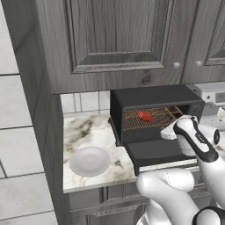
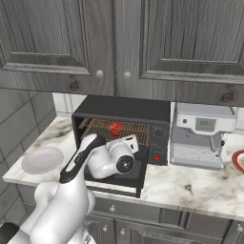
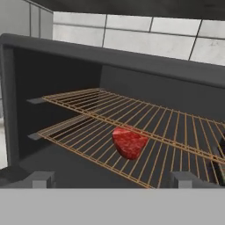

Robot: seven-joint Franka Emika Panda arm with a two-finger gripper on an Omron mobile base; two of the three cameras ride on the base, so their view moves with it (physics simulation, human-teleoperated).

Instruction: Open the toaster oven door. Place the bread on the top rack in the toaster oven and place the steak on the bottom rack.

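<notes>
Presently the steak [image 3: 129, 142] lies on the bottom rack [image 3: 88, 140] inside the toaster oven [image 2: 121, 109], door [image 1: 160, 151] down; the gripper [image 3: 110, 179], empty, stands spread before it.

Even, soft light is spread over all three rendered pictures, and no single lamp is given away. The wall tiles [image 3: 145, 37] at twelve o'clock in the hand view are lit brightest, nearly washed out. The inside of the toaster oven [image 3: 57, 79] is kept dim, darkest at nine o'clock, while the steak [image 3: 128, 142] is shown in saturated red with a shaded underside. No hard shadows are cast on the counter [image 1: 88, 132]; only a faint darkening is seen beneath the cabinets [image 2: 119, 43]. No glare is seen on the plate [image 1: 89, 161]. Edges are rendered slightly soft and jagged, and the rack wires [image 3: 176, 132] are blurred toward three o'clock. No bending is noticed at the borders.
</notes>
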